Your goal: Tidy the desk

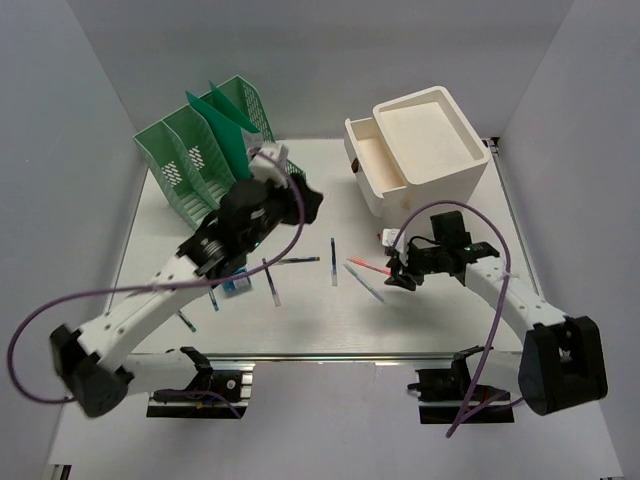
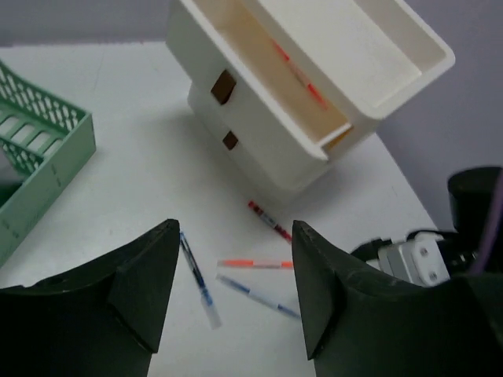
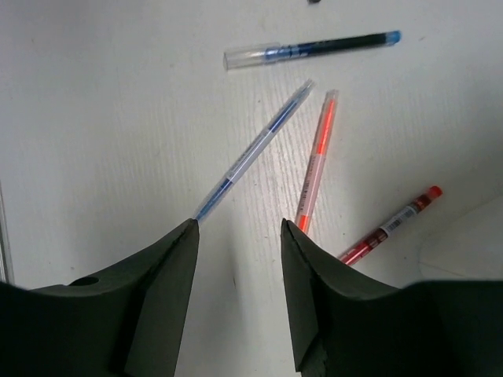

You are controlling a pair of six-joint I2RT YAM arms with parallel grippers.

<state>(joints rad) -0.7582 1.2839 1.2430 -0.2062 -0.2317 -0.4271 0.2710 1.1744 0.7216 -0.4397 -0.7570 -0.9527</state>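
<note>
At the far left of the white tabletop (image 1: 300,325) stands a green file rack (image 1: 200,155). The left hand (image 2: 234,236) hangs by the rack's right end, raised off the tabletop. It is released, with its fingers apart and nothing between them. It faces the white drawer box (image 1: 425,150), which stands at the tabletop's far right. One drawer of the box is pulled out, and an orange pen (image 2: 299,75) lies inside it.

Loose pens lie scattered across the middle of the tabletop, among them a dark blue pen (image 1: 333,262). Further right, the right hand (image 3: 238,236) hovers low over the tabletop near the box, also released and holding nothing. A clear blue pen (image 3: 251,153) ends at one of its fingertips and an orange-red pen (image 3: 316,161) at the other. A red pen (image 3: 391,225) lies just beside them.
</note>
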